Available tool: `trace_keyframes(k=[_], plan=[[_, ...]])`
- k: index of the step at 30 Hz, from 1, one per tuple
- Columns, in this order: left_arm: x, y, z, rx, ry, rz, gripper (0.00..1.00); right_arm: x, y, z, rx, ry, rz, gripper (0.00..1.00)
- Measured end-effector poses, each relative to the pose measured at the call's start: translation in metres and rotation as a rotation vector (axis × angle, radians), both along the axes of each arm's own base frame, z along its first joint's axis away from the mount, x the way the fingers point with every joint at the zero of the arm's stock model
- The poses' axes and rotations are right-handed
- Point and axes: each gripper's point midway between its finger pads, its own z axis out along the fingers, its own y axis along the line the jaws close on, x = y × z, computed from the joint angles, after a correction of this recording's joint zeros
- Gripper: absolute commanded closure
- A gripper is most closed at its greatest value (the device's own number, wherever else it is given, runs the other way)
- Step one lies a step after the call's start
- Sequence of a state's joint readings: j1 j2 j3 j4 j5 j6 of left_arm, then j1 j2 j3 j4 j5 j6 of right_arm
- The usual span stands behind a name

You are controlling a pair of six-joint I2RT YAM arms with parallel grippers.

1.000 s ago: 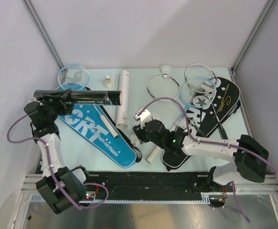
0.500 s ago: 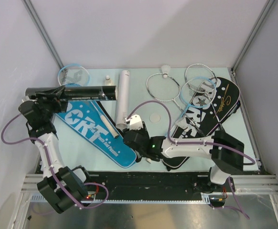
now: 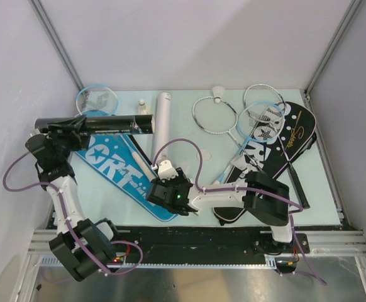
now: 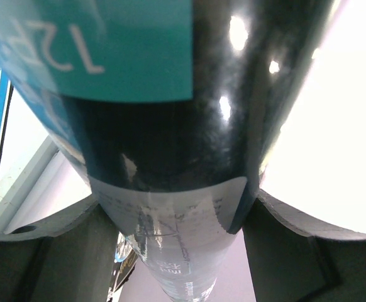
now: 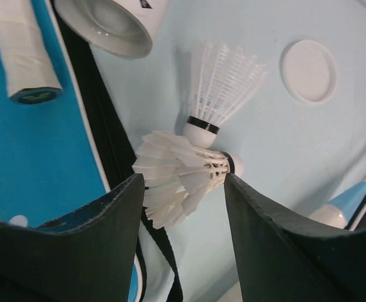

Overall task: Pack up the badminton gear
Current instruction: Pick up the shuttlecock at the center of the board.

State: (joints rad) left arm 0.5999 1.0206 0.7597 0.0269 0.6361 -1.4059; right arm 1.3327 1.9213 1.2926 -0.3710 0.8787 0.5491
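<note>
- R claw [image 5: 184, 181] hangs low just off the near tip of the blue cover [image 3: 123, 170], jaws apart w/ a shuttlecock [image 5: 177, 173] lying crosswise between them, feathers at one finger, cork at the other. Can't tell if it's pinched or only straddled.
- Risk: a squeeze along that axis lands on the feather skirt, so feathers could bend or snap, or the cork could squirt out.
- Risk: a 2nd shuttlecock [image 5: 224, 82] touches the first on the side away from the cover. A lift prob. drags or topples it.
- Risk: the cover's black edge strap [image 5: 107, 132] runs right by the finger on the cover side and could snag on a close or a lift.
- L claw [image 3: 70, 128] is clenched on the black tube [image 3: 104, 123], held level in the air over the cover's far end. The grip sits near one end, so there's a long overhang. The tube could sag, twist in the grip, or clip the white tube [image 3: 163, 126] lying just off the cover's far corner.
- Vs a sec ago: R claw has come down lower, still just off the cover's near tip. The round lid [image 3: 205, 154], out beyond the shuttlecocks from the cover, now shows b/c the arm no longer hides it.
- Vs a sec ago: the black tube has pulled back along the cover's far end, and its free end no longer overlaps the white tube.
</note>
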Motion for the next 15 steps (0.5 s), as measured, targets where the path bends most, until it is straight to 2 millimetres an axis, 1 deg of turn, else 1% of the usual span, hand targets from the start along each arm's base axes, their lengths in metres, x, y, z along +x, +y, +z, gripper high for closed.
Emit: trace_keyframes(k=[3, 7, 9, 12, 14, 15], plan=[[0.000, 0.000, 0.000, 0.000, 0.000, 0.001, 0.61, 0.002, -0.007, -0.003, -0.050, -0.019, -0.027, 0.48], [0.000, 0.000, 0.000, 0.000, 0.000, 0.001, 0.60, 0.004, -0.016, -0.008, -0.097, -0.031, -0.054, 0.62], [0.000, 0.000, -0.001, 0.000, 0.001, 0.001, 0.60, 0.004, -0.021, -0.009, -0.116, -0.033, -0.066, 0.71], [-0.002, -0.001, -0.004, -0.003, 0.005, -0.002, 0.60, 0.004, -0.026, -0.007, -0.133, -0.041, -0.080, 0.88], [-0.003, -0.002, -0.008, -0.007, 0.011, -0.002, 0.60, 0.004, -0.029, -0.007, -0.144, -0.044, -0.085, 0.96], [-0.003, -0.002, -0.010, -0.011, 0.015, -0.003, 0.60, 0.004, -0.031, -0.007, -0.151, -0.044, -0.085, 0.98]])
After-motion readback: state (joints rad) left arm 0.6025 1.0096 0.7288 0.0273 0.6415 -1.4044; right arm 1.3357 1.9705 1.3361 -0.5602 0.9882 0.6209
